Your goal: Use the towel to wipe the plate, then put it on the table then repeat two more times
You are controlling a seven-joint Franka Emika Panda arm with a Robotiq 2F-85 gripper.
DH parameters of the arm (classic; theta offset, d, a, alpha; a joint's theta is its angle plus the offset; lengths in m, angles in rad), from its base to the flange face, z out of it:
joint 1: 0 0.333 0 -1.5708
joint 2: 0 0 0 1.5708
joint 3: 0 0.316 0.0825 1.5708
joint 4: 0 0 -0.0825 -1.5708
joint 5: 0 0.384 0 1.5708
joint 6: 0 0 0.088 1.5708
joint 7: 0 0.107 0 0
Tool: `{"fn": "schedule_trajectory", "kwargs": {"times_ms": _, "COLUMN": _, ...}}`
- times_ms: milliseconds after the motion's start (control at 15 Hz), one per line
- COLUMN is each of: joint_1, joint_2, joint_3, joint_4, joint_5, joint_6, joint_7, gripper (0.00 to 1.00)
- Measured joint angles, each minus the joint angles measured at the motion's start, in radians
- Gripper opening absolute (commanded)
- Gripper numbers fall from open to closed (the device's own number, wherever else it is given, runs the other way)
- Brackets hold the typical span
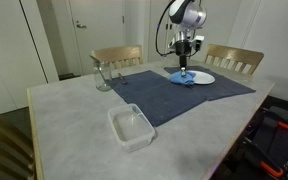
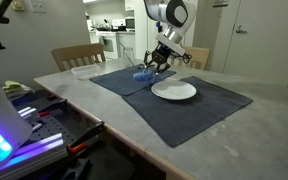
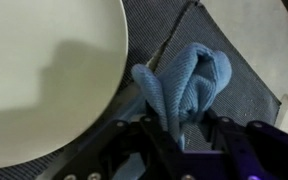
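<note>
A white plate (image 1: 201,77) lies on a dark grey placemat (image 1: 164,98) on the marble table; it also shows in the other exterior view (image 2: 174,91) and in the wrist view (image 3: 44,70). A blue towel (image 1: 183,79) is bunched up on the mat just beside the plate's rim, as seen in an exterior view (image 2: 142,72) and the wrist view (image 3: 189,80). My gripper (image 3: 191,125) is low over the mat with its fingers opening around the towel; it shows in both exterior views (image 1: 185,68) (image 2: 155,65).
A clear plastic container (image 1: 131,128) sits near the table's front edge. A glass jar (image 1: 103,76) stands at the far left of the mat. Wooden chairs (image 1: 232,58) stand behind the table. A cluttered cart (image 2: 24,110) is beside the table.
</note>
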Motion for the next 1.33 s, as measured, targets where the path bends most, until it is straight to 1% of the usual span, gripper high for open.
{"fn": "schedule_trajectory", "kwargs": {"times_ms": 67, "joint_1": 0.001, "joint_2": -0.01, "joint_3": -0.005, "joint_4": -0.001, "joint_5": 0.0, "joint_6": 0.0, "joint_7": 0.006, "gripper": 0.85}}
{"fn": "schedule_trajectory", "kwargs": {"times_ms": 200, "joint_1": 0.003, "joint_2": -0.041, "joint_3": -0.014, "joint_4": -0.004, "joint_5": 0.0, "joint_6": 0.0, "joint_7": 0.016, "gripper": 0.98}}
{"fn": "schedule_trajectory", "kwargs": {"times_ms": 267, "joint_1": 0.003, "joint_2": -0.058, "joint_3": -0.018, "joint_4": -0.006, "joint_5": 0.0, "joint_6": -0.001, "joint_7": 0.021, "gripper": 1.0}}
{"fn": "schedule_trajectory", "kwargs": {"times_ms": 467, "joint_1": 0.004, "joint_2": -0.105, "joint_3": -0.025, "joint_4": -0.008, "joint_5": 0.0, "joint_6": -0.006, "joint_7": 0.05, "gripper": 1.0}}
{"fn": "schedule_trajectory", "kwargs": {"times_ms": 667, "joint_1": 0.006, "joint_2": -0.132, "joint_3": -0.031, "joint_4": -0.008, "joint_5": 0.0, "joint_6": -0.042, "joint_7": 0.071, "gripper": 1.0}}
{"fn": "schedule_trajectory", "kwargs": {"times_ms": 933, "joint_1": 0.012, "joint_2": -0.142, "joint_3": -0.043, "joint_4": -0.01, "joint_5": -0.006, "joint_6": -0.089, "joint_7": 0.078, "gripper": 1.0}}
{"fn": "schedule_trajectory", "kwargs": {"times_ms": 1333, "joint_1": 0.02, "joint_2": -0.142, "joint_3": -0.052, "joint_4": -0.015, "joint_5": -0.007, "joint_6": -0.087, "joint_7": 0.08, "gripper": 1.0}}
